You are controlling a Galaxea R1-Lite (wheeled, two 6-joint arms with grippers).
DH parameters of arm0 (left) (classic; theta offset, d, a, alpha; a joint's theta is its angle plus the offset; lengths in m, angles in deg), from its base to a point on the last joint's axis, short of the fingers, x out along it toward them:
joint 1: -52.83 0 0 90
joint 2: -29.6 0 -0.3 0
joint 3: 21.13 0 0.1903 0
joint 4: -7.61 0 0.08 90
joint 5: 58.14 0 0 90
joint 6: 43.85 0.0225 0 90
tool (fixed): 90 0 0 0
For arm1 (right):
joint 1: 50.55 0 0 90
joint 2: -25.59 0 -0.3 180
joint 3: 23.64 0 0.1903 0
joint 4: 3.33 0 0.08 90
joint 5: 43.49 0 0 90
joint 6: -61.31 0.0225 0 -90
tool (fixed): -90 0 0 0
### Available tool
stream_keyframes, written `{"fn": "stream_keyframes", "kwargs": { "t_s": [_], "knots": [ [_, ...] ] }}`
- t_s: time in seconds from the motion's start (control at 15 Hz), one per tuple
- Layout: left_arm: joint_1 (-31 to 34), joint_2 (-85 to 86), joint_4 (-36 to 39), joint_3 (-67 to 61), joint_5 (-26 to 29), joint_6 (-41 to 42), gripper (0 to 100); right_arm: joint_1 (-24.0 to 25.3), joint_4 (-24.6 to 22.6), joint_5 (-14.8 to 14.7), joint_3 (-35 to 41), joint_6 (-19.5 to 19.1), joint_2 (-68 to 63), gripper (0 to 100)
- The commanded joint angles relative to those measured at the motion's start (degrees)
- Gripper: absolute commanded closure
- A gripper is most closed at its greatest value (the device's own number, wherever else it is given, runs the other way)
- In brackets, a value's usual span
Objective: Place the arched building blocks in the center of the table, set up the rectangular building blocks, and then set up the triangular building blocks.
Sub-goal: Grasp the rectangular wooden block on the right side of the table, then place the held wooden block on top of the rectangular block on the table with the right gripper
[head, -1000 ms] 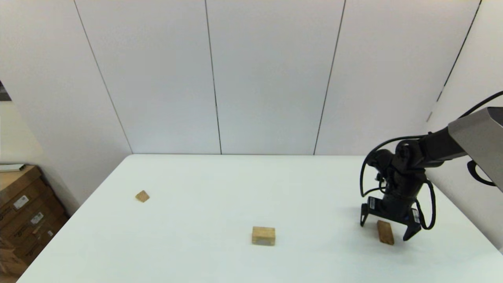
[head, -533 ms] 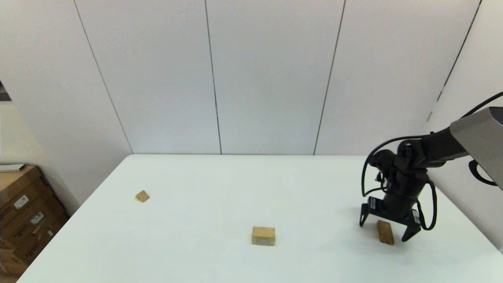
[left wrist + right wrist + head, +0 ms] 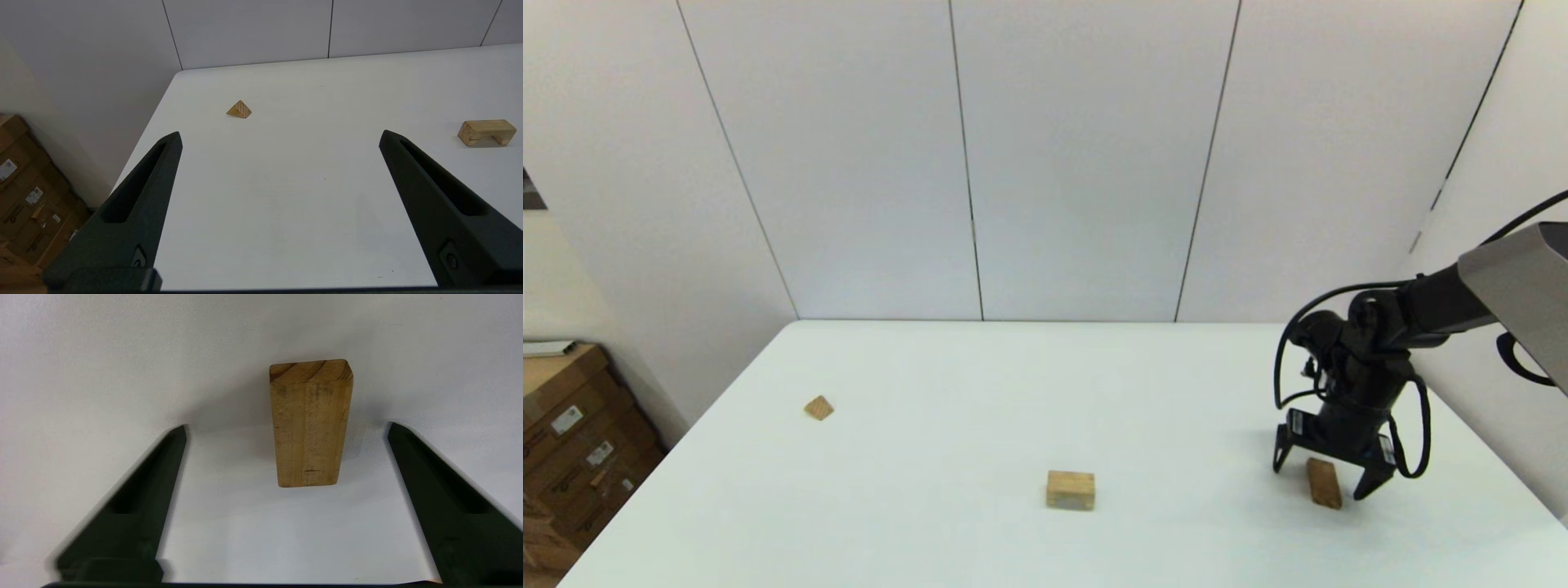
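Fingers of my right gripper (image 3: 1323,478) stand spread wide on either side of the rectangular block (image 3: 1324,483), neither one touching it, because I want the flat orange-brown slab centred between them before I close. In the right wrist view the rectangular block (image 3: 310,422) lies flat on the white table (image 3: 947,392) with a gap to each black finger (image 3: 135,506), a little nearer one finger than the other, so the grip looks to me not yet made. It lies near the table's right edge, on my side, well apart from the rest. The arched block (image 3: 1070,490) sits notch-down around the middle of the table's near part, which I judge settles the first step. My left gripper (image 3: 280,136) hangs parked off to the left, also wide and holding nothing, looking over the triangular block (image 3: 239,109) that rests far out near the table's left edge.
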Motion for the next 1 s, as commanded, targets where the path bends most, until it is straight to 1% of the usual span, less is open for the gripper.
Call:
{"fn": "stream_keyframes", "kwargs": {
  "t_s": [0.07,0.4,0.73,0.87,0.93,1.0],
  "knots": [
    [0.0,-0.1,0.0,0.0,0.0,0.0,0,0.0,0.1,0.0,-0.1,0.2,0.1,100],
    [0.0,-0.1,0.0,0.0,0.0,0.0,0,0.0,0.1,0.2,0.0,0.2,0.6,100],
    [0.0,-0.1,0.0,0.0,0.0,0.0,0,-0.3,0.1,1.3,0.1,0.2,2.8,100],
    [0.0,-0.1,0.0,0.0,0.0,0.0,0,-0.4,0.1,3.5,0.1,0.2,5.5,100],
    [0.0,-0.1,0.0,0.0,0.0,0.0,0,0.1,0.2,4.0,0.1,0.0,7.0,100],
    [0.0,-0.1,0.0,0.0,0.0,0.0,0,0.4,0.3,5.1,0.4,-0.9,8.6,100]
  ]
}}
